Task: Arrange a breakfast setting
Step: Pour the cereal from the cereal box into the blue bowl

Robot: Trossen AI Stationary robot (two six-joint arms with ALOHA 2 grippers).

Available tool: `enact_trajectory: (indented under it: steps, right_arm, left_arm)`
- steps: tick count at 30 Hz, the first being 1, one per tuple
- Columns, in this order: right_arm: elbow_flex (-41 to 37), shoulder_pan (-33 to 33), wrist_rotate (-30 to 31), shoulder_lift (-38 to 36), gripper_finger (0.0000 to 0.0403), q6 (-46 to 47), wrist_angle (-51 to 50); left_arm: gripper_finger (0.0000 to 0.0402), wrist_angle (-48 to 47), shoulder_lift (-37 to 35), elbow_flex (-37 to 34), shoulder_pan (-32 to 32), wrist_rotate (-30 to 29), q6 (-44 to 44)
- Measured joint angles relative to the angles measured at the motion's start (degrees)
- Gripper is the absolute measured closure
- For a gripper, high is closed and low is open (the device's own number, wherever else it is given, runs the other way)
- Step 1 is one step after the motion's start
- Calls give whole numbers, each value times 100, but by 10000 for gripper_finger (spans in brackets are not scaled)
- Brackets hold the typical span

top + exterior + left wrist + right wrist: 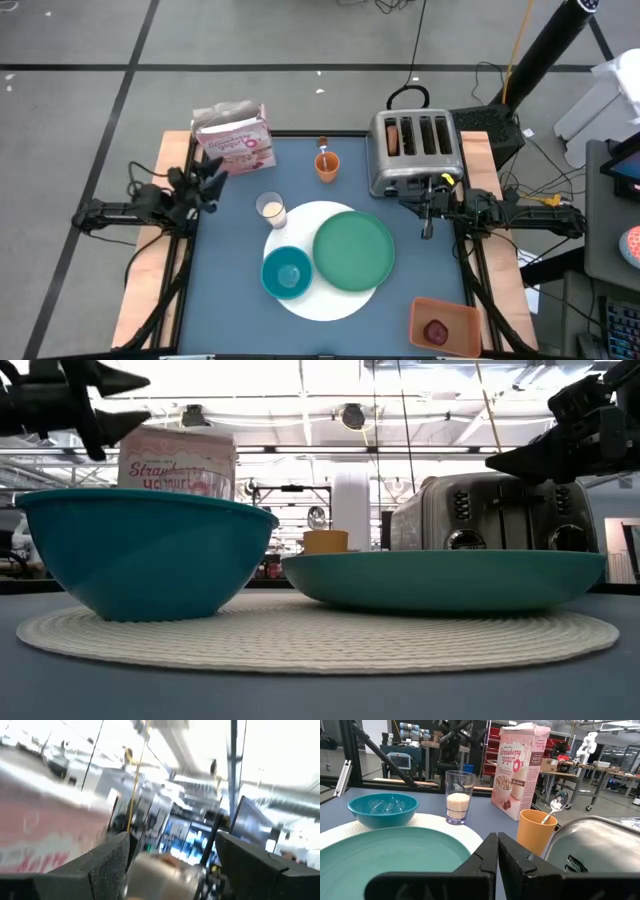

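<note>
A round white mat (330, 300) lies mid-table and bears a green plate (353, 250) and a teal bowl (286, 271). A milk glass (272, 211) stands at the mat's far edge. Behind it an orange cup (327, 165) holds a silver spoon (555, 805). Brown bread (393, 137) sticks out of a slot of the toaster (420, 150). A dark-red fruit (436, 331) lies in the orange tray (462, 312). My left gripper (217, 178) hangs open above the table's left edge, near the cereal box. My right gripper (428, 228) is shut and empty in front of the toaster.
A pink cereal box (235, 137) stands at the far left corner, close to my left gripper. The toaster takes up the far right. Bare blue table shows at the near left and between the mat and the far edge.
</note>
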Motion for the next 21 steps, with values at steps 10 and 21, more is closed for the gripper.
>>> enact_trajectory:
  steps: [10, 21]
  right_arm:
    - [1, 0, 0, 0, 394, 0, 0]
    - [-1, 0, 0, 0, 394, 0, 0]
  left_arm:
    - [101, -105, 933, 903, 1, 117, 640]
    - [101, -2323, 2872, 3362, 298, -64, 1519]
